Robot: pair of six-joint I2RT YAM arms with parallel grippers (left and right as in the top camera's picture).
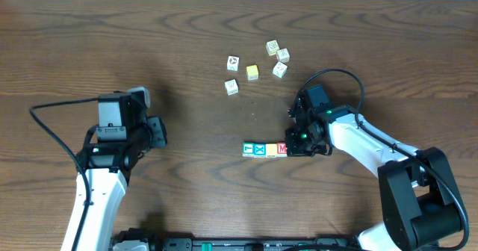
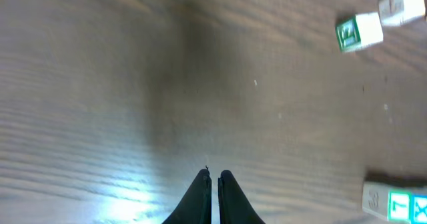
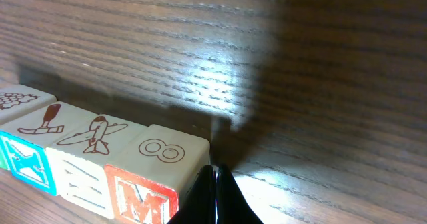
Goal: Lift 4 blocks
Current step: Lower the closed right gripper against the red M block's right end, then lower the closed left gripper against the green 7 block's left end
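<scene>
Where the blocks [image 1: 260,149] end their row, right fingers [image 3: 225,201] sit closed.

The table [image 1: 187,27] is grained in dark brown wood. In the row, a teal-green faced block [image 1: 248,149], a blue block with a white X [image 1: 259,149], a yellow-orange block [image 1: 270,149] and a red block marked M [image 3: 137,201] are seen, their pale sides printed with brown line drawings, among them an aeroplane and a figure 8. The loose cubes [image 1: 233,62] are cream-faced, and a pale yellow cube [image 1: 252,72] is set among them.
</scene>
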